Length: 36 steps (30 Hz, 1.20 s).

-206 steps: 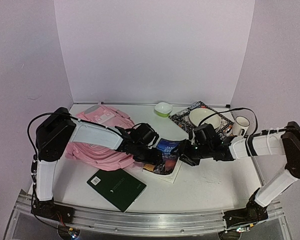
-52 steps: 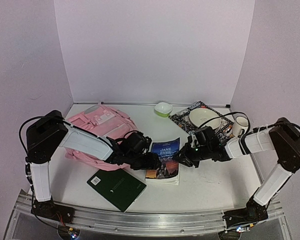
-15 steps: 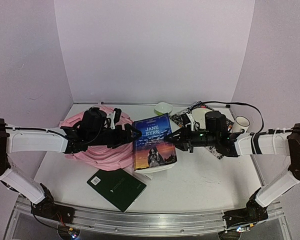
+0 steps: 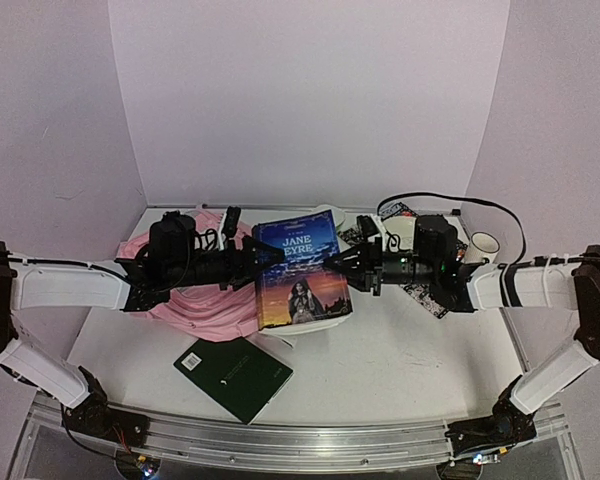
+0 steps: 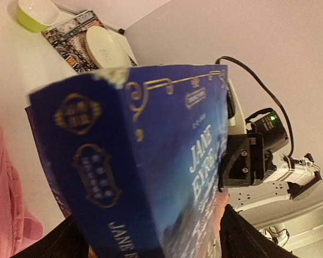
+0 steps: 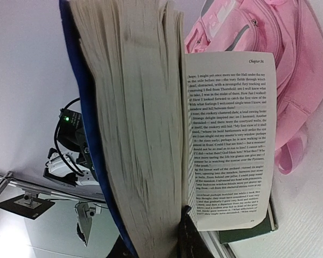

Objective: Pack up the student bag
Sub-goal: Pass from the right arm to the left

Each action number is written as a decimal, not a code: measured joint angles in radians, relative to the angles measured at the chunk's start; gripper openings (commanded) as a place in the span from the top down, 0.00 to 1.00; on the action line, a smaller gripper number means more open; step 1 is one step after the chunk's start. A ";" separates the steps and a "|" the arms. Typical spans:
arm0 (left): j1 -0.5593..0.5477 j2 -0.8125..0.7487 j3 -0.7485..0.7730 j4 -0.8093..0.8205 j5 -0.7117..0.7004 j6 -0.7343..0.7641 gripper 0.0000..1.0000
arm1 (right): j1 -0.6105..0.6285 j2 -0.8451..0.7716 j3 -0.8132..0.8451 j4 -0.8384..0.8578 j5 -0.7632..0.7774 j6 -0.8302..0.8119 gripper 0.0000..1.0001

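Note:
The blue "Jane Eyre" paperback (image 4: 298,272) hangs upright in the air over the middle of the table, held from both sides. My left gripper (image 4: 268,258) straddles its spine (image 5: 91,177), one dark finger (image 5: 242,231) on the front cover and the other under the back. My right gripper (image 4: 342,268) pinches the fore edge (image 6: 134,134): one finger (image 6: 186,236) is wedged between the pages, and a loose page (image 6: 229,134) hangs open. The student bag (image 4: 205,305), soft and pink, lies on the table to the left, below the left arm, also seen behind the book (image 6: 258,43).
A dark green notebook (image 4: 232,372) lies flat near the front edge. At the back right are a green bowl (image 5: 35,12), a cream plate (image 5: 105,47) on a patterned mat (image 4: 425,295), and a white mug (image 4: 483,243).
The book lay on the table between the grippers; now both arms have lifted it and stood it upright. In the last half second it rose slightly further and shifted back.

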 measured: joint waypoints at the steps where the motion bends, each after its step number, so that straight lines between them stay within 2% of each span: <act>1: 0.001 0.000 0.000 0.018 0.011 -0.009 0.37 | 0.002 0.005 0.001 0.008 -0.002 0.002 1.00; 11: 0.018 -0.059 -0.068 0.105 0.022 -0.088 0.82 | 0.009 0.076 0.017 0.079 -0.021 0.007 0.98; 13: 0.019 -0.070 -0.076 0.107 0.010 -0.091 0.92 | 0.013 0.082 0.028 0.086 -0.021 0.006 0.90; 15: 0.019 -0.080 -0.084 0.113 0.002 -0.095 1.00 | 0.015 0.086 0.036 0.087 -0.020 0.006 0.71; 18: 0.019 -0.103 -0.100 0.115 -0.012 -0.097 1.00 | 0.019 0.091 0.040 0.096 -0.015 0.008 0.45; 22: 0.018 -0.149 -0.131 0.120 -0.043 -0.100 1.00 | 0.016 0.093 0.039 0.125 0.021 0.023 0.05; 23: 0.016 -0.160 -0.140 0.116 -0.059 -0.100 1.00 | 0.016 0.092 0.038 0.136 0.036 0.025 0.02; 30: 0.016 -0.230 -0.203 0.080 -0.222 -0.125 1.00 | 0.029 0.045 -0.037 0.157 0.157 0.018 0.02; 36: 0.016 -0.266 -0.208 0.084 -0.359 -0.147 1.00 | 0.111 0.030 -0.088 0.159 0.279 0.013 0.02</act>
